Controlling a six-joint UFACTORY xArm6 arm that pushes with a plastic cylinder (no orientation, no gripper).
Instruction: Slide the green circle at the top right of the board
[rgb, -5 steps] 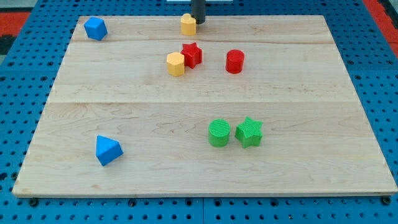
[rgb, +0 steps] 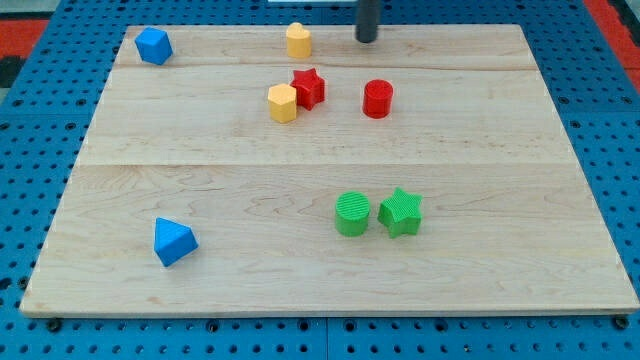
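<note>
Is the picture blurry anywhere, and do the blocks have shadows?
In the camera view the blocks look sharp: the ridges on the green circle and green star show clearly. Shadows are soft and small, hugging each block's base, as under the blue block, so the light seems even. No strong glare on the wooden board. My tip near the view's top looks slightly soft.

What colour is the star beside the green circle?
Green, same as the green circle; the green star shows in the camera view.

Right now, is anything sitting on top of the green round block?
No. The green circle has a bare ribbed top. The green star stands beside it, on the view's right. My tip is far off near the view's top. Its underside is hidden.
</note>
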